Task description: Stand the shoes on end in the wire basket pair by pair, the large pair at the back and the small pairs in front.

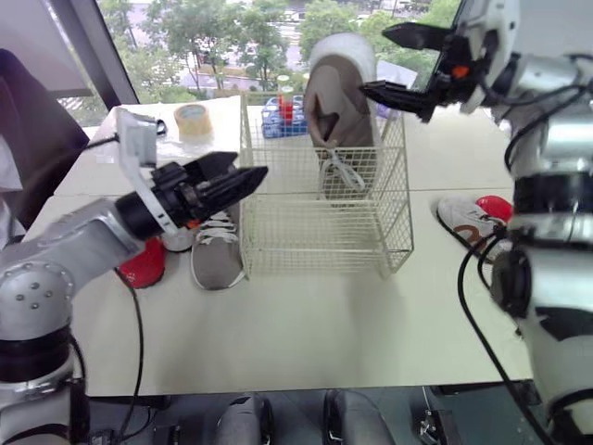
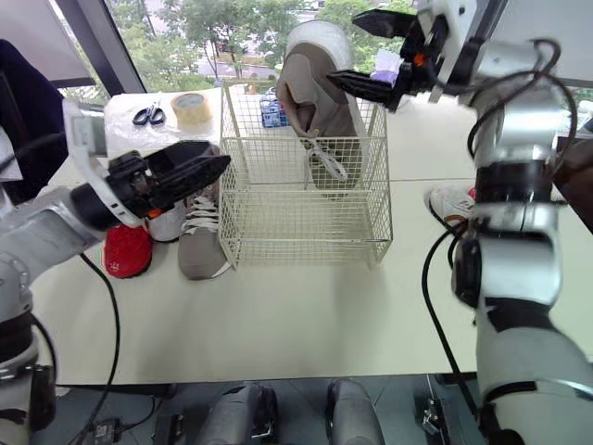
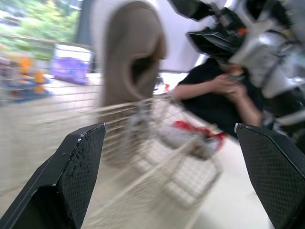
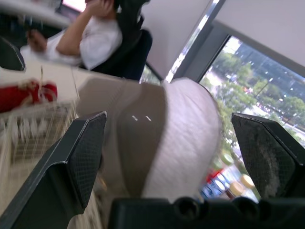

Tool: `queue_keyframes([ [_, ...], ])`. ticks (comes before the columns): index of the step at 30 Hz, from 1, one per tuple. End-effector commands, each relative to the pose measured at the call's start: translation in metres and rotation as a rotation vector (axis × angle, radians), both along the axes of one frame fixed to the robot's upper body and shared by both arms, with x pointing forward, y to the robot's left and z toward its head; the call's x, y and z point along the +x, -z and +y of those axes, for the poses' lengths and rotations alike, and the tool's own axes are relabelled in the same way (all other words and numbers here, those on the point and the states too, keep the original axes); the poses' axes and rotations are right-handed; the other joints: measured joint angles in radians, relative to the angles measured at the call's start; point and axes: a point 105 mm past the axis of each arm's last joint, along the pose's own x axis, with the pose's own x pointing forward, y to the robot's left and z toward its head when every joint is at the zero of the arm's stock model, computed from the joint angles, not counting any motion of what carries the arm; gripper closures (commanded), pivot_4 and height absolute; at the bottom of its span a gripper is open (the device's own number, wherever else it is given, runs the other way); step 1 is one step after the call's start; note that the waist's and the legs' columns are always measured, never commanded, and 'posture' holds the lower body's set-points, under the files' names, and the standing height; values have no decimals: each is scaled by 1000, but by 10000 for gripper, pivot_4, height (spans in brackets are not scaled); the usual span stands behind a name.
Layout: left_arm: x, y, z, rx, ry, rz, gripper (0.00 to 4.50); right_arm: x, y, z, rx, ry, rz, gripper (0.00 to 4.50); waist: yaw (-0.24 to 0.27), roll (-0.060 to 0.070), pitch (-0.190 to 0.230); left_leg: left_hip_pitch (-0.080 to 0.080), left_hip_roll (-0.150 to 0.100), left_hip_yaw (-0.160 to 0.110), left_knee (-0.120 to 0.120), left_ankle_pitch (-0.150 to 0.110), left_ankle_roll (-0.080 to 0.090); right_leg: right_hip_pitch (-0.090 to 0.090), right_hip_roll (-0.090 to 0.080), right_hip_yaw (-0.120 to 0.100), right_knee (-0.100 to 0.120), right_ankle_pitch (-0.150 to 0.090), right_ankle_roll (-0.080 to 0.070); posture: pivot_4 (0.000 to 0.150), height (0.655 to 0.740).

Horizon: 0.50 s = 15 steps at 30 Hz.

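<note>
A wire basket (image 1: 315, 236) stands in the middle of the table. A large grey shoe with a white sole (image 1: 335, 116) stands on end at the basket's back right, toe down. My right gripper (image 1: 375, 61) is open beside the top of that shoe, its fingers apart from it; the shoe (image 4: 157, 138) lies beyond the fingertips. The matching grey shoe (image 1: 215, 250) lies flat on the table left of the basket. My left gripper (image 1: 248, 176) is open, hovering above that shoe and pointing at the basket's left wall.
A small red shoe (image 1: 144, 264) lies left of the grey one. A white shoe (image 1: 468, 222) and a red shoe (image 1: 498, 206) lie right of the basket. A tape roll (image 1: 193, 120), scissors (image 2: 144, 115) and a blue rack (image 1: 278, 116) sit at the back. People sit nearby.
</note>
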Motion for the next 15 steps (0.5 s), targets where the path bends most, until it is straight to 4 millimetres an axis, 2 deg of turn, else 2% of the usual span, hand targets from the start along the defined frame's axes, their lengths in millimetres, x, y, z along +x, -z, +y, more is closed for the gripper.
queue_keyframes([
  [1,20,-20,42,68,-247,-64,0,-51,-8,6,8,-90,-28,296,10,0,0,0,0,0,0,0,0,0,0,-1,0,0,0,1500,7400],
  [3,36,-20,64,122,-377,-20,0,-67,-2,8,1,-117,14,296,16,0,0,-1,0,0,0,0,0,0,0,-1,-1,0,0,1500,7400],
  [6,52,-9,77,200,-485,85,0,-76,-5,8,6,-108,27,296,18,0,0,0,-1,0,0,-1,1,0,0,-1,-1,0,0,1500,7400],
  [9,65,15,67,256,-453,254,0,-89,-9,7,-15,-126,34,296,21,-1,-1,0,-1,0,1,-1,2,1,0,-1,-1,0,0,1500,7400],
  [15,69,51,49,423,-380,518,0,-106,-11,10,-79,-180,56,296,16,-2,0,-1,-1,0,1,-1,2,0,1,0,-1,0,0,1500,7400],
])
